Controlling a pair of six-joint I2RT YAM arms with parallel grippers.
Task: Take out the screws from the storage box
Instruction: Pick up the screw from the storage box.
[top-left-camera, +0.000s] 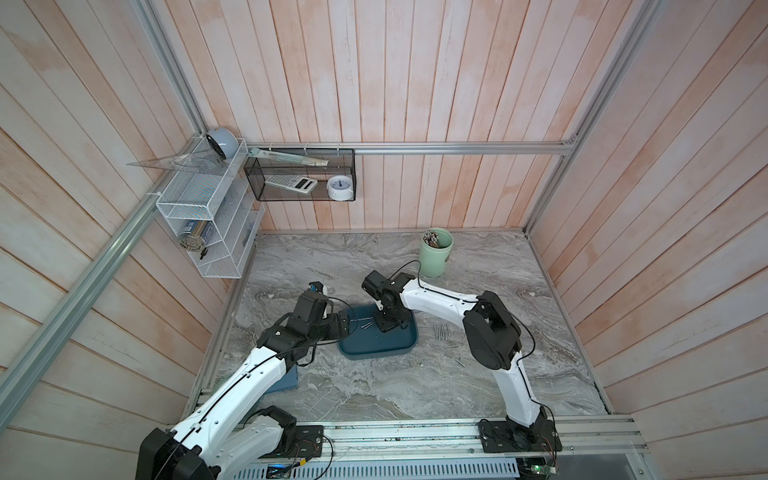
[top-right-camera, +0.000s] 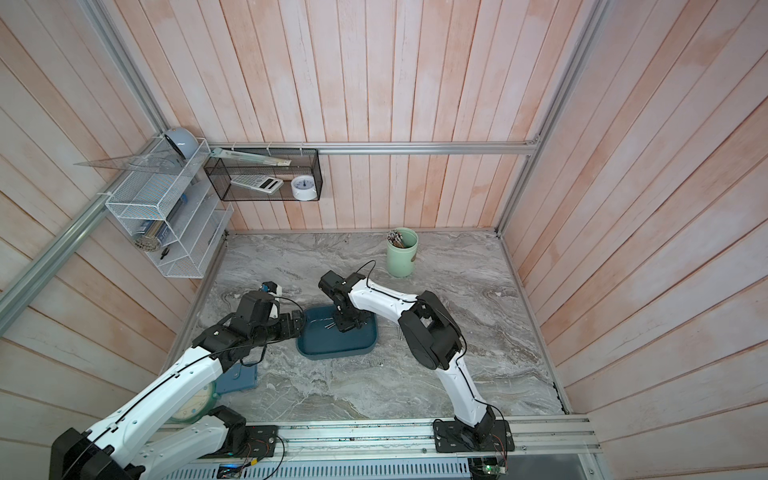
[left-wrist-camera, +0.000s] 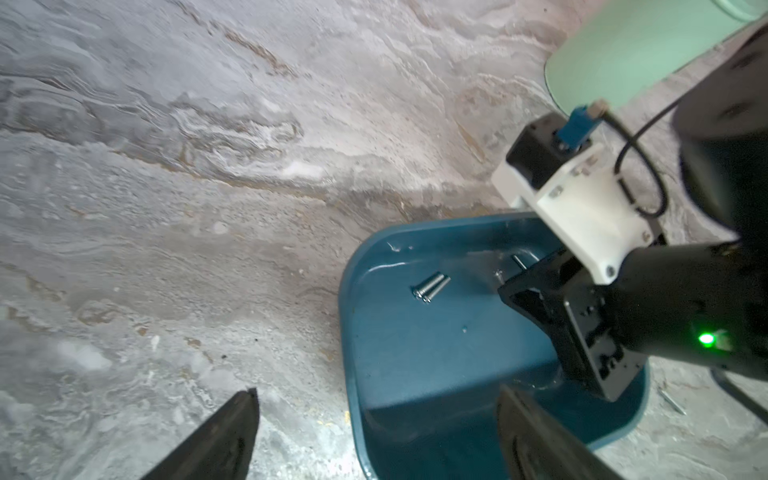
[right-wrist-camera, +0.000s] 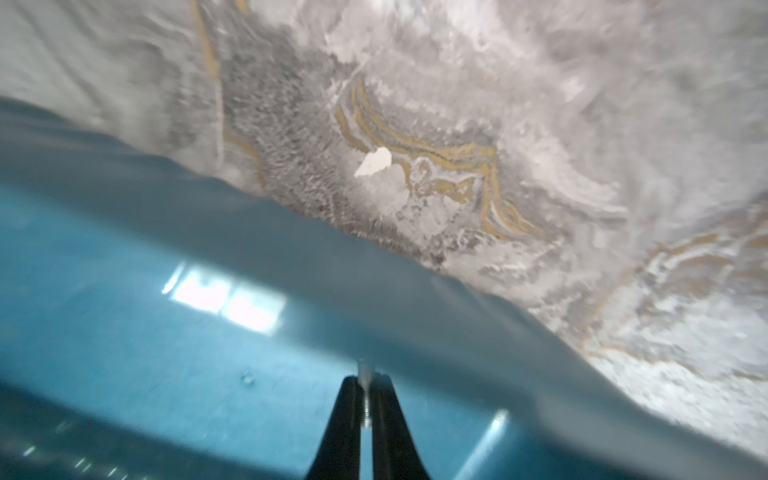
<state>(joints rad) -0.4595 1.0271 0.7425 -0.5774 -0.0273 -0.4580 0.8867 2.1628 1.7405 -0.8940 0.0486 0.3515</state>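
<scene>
Storage box (top-left-camera: 374, 347) sits mid-frame in both top views, flat on the marble tabletop (top-left-camera: 374, 395), between the 2 arms. R end effector (top-left-camera: 385, 326) reaches down into the upper part of the box. In R wrist view its fingers are pinched almost together w/ a thin screw (right-wrist-camera: 365, 395) clamped between the tips. The shank pokes out past the tips, close to the box floor and near the wall. Can't tell if the screw touches the floor, view too blurred.

L end effector (left-wrist-camera: 376, 390) hovers at the box's left edge in the top views, fingers spread wide, nothing in them. In L wrist view one finger (left-wrist-camera: 232, 432) is over bare tabletop, the other over the box interior.

Two more screws (left-wrist-camera: 430, 286) lie side by side, touching, on the box floor, just left of the R end effector in the top views. Outside the box, to its right in the frame, loose screws (top-left-camera: 441, 331) lie on the tabletop: a small cluster near the box wall, plus a couple of singles further lower right. Pale green cup (top-left-camera: 435, 251) w/ sticks stands upper right of the box, well apart.
</scene>
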